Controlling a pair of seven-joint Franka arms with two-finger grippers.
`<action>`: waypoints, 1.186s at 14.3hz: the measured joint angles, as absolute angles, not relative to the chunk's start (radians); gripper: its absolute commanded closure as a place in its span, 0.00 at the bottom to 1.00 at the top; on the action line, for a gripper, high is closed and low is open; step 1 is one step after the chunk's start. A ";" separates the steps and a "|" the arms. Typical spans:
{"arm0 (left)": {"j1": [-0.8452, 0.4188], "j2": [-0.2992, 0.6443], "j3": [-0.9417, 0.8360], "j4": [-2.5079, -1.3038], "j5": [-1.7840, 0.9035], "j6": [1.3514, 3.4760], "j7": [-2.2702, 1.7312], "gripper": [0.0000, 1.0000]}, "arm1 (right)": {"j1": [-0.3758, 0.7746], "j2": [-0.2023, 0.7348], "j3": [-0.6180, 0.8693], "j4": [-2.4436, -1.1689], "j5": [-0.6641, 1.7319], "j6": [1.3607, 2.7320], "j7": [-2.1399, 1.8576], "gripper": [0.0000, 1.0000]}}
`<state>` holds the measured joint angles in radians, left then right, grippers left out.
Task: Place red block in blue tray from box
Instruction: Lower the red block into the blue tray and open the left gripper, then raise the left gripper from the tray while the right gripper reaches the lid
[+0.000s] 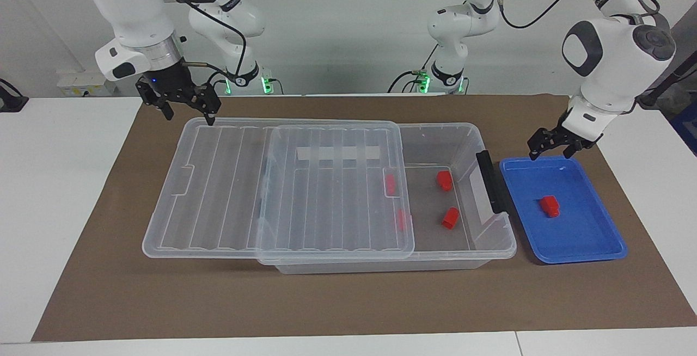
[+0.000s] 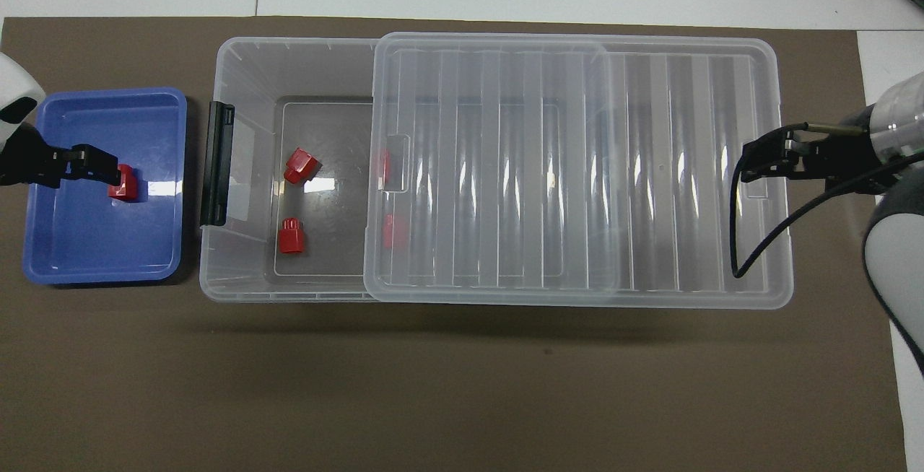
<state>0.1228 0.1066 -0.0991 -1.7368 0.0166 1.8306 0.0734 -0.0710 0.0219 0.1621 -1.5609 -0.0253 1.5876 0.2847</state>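
Note:
One red block (image 1: 550,206) lies in the blue tray (image 1: 599,236), which stands at the left arm's end of the table. My left gripper (image 1: 554,152) hangs open and empty over the middle of the tray, above that block (image 2: 124,183). The clear box (image 1: 468,143) stands beside the tray. Its ribbed lid (image 1: 245,192) is slid toward the right arm's end, so the end by the tray is uncovered. Two red blocks (image 1: 445,180) (image 1: 450,218) lie in the uncovered part, and two more (image 1: 390,183) (image 1: 402,219) show through the lid. My right gripper (image 1: 188,116) is open above the middle of the lid's end away from the tray.
A brown mat (image 1: 348,301) covers the table under the box and the tray. The box's dark latch (image 1: 493,182) faces the tray. The lid overhangs the box toward the right arm's end and hangs above the mat there.

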 measured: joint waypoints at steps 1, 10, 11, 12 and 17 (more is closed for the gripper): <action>0.111 0.107 -0.099 -1.738 0.017 1.837 0.072 0.00 | -0.071 0.022 0.162 -1.561 -0.025 1.588 0.285 0.00; 0.070 -0.027 -0.106 -1.729 0.016 1.740 0.050 0.00 | -0.104 0.022 0.162 -1.605 -0.025 1.662 0.255 0.00; 0.049 -0.036 -0.107 -1.729 0.016 1.732 0.018 0.00 | -0.110 0.022 0.162 -1.612 -0.025 1.673 0.249 0.05; 0.034 -0.038 -0.107 -1.729 0.016 1.732 -0.012 0.00 | -0.115 0.022 0.162 -1.619 -0.025 1.687 0.247 0.20; 0.027 -0.065 -0.110 -1.727 0.016 1.695 -0.032 0.00 | -0.186 0.022 0.161 -1.705 -0.025 1.825 0.171 1.00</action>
